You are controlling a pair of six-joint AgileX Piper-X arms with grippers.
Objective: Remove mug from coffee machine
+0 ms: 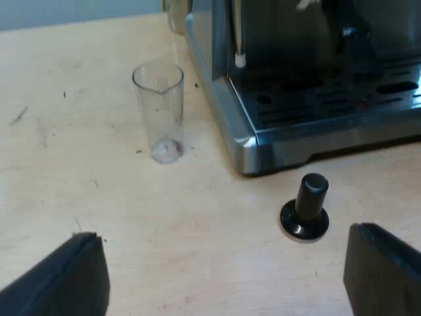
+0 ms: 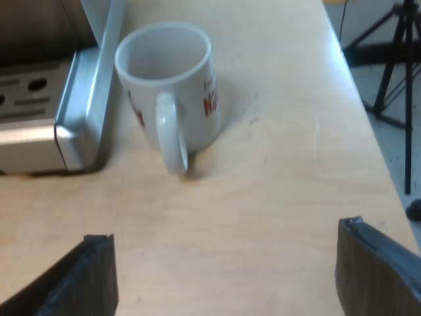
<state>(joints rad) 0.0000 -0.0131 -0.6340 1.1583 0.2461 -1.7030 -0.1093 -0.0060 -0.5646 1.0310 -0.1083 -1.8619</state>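
The right gripper [image 2: 225,232] hangs low over the table [image 2: 283,191] with its two black fingers spread wide and nothing between them. Just beyond the gap stands the mug [image 2: 174,92], upright on the bare wood. It is white with red lettering, empty inside, and its handle is turned toward the fingers. The mug is off the coffee machine [image 2: 39,99], just beside the corner of the machine's steel base. Whether the two touch cannot be told. The left gripper [image 1: 223,232] is likewise wide open and holds nothing, hovering over the table. Close ahead of it a tamper [image 1: 306,207] with a black knob stands on its flat base, just before the machine's drip tray. Further off, a clear measuring glass [image 1: 160,112] stands upright and empty near the machine's side.
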